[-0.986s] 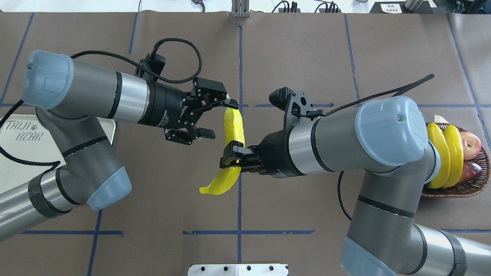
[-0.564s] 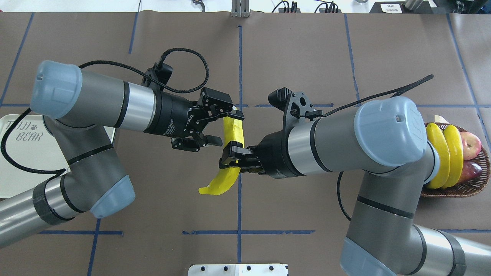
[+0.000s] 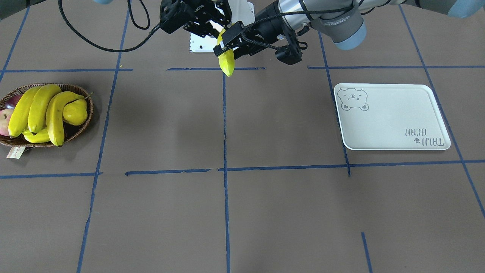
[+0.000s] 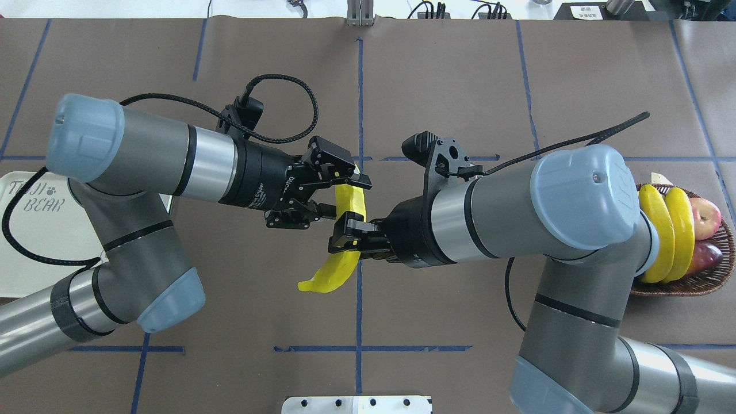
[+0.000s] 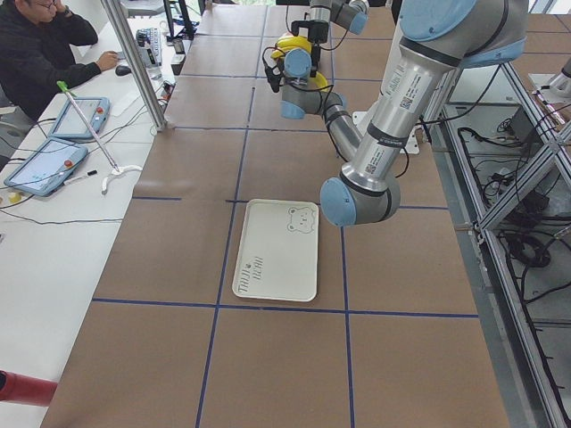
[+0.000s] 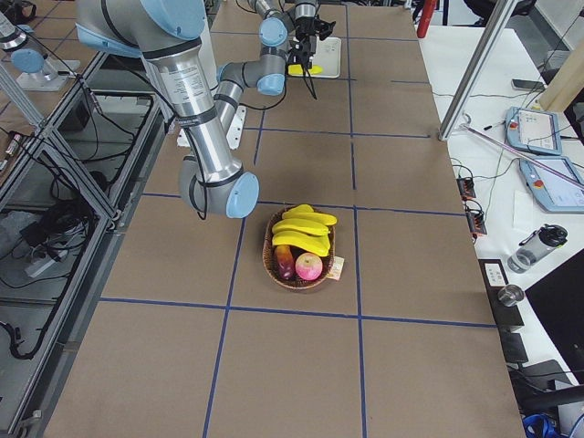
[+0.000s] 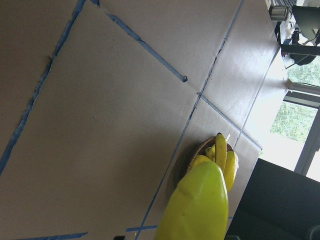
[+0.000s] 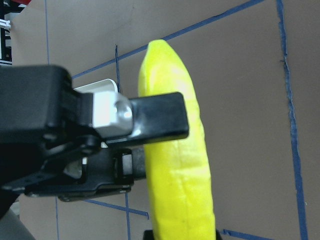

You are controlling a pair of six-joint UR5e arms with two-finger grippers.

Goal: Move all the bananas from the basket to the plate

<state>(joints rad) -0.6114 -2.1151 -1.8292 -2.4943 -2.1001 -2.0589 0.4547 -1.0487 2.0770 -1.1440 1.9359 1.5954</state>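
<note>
My right gripper (image 4: 349, 233) is shut on the middle of one banana (image 4: 336, 267) and holds it above the table's centre; this banana also shows in the front view (image 3: 227, 62). My left gripper (image 4: 344, 196) is open, its jaws on either side of that banana's far end. In the right wrist view one left finger (image 8: 155, 115) lies across the banana (image 8: 175, 175). Three more bananas (image 3: 39, 104) lie in the wicker basket (image 3: 81, 89) at my far right. The white bear-print plate (image 3: 394, 117) lies at my left, nothing on it.
The basket also holds a yellow pear (image 3: 75, 112), a red apple (image 4: 704, 215) and a dark red fruit (image 4: 707, 256). A paper tag (image 3: 15, 152) hangs from its rim. A white metal mounting plate (image 4: 356, 404) sits at the table's near edge. Blue tape lines cross the brown cover.
My left gripper has moved right and toward me, so its jaws now stand around the banana's far end. The right gripper and the banana have stayed in place.
</note>
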